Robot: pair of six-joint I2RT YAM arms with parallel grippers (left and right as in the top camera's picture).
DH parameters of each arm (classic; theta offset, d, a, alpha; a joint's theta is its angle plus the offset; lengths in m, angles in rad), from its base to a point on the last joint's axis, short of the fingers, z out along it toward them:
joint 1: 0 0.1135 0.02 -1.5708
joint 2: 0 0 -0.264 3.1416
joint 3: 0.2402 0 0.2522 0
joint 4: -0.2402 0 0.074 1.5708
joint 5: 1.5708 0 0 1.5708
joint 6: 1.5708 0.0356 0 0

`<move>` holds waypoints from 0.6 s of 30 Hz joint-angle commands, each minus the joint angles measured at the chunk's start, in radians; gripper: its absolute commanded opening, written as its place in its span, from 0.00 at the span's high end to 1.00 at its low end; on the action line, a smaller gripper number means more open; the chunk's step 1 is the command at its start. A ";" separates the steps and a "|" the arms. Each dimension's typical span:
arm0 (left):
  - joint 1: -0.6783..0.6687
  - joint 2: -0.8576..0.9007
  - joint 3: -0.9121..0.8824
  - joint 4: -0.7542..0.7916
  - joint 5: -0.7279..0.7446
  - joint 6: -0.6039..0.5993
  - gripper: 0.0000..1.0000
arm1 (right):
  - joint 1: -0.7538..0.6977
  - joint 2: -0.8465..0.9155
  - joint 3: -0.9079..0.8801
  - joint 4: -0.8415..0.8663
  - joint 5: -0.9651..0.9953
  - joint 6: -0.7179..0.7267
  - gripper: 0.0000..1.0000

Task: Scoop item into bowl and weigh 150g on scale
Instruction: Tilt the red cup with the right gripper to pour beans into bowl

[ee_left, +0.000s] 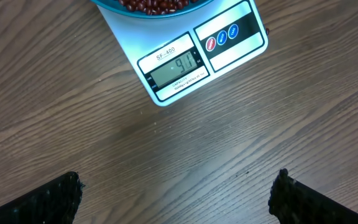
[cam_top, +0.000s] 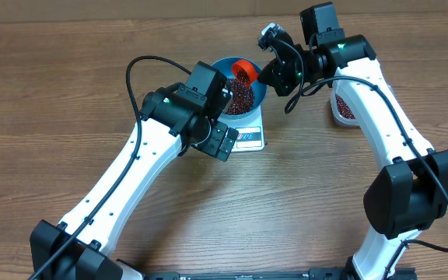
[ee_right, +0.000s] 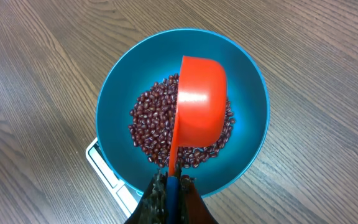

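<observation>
Right gripper (ee_right: 169,193) clamped on orange scoop (ee_right: 197,102) handle; scoop tipped over beans (ee_right: 151,124) in blue bowl (ee_right: 117,93); bowl on scale (ee_left: 229,53), display (ee_left: 176,70) possibly 91; left gripper (ee_left: 176,193) wide open, empty.

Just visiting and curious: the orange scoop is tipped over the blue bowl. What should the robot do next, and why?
Probably keep tipping the scoop to pour out the beans still in it: it hangs tilted over the bowl, and the display on the scale seems to read well short of target.

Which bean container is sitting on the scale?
The blue bowl, under the orange scoop; the pale tub sits apart on the wooden table.
</observation>
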 commanded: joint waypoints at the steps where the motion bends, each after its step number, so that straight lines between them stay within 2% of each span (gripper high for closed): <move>1: -0.002 -0.011 0.009 -0.003 -0.003 0.015 0.00 | 0.022 -0.051 0.033 -0.003 -0.002 -0.001 0.96; 18: -0.002 -0.011 0.009 -0.003 -0.003 0.015 0.00 | 0.046 -0.051 0.033 -0.021 0.058 -0.001 0.96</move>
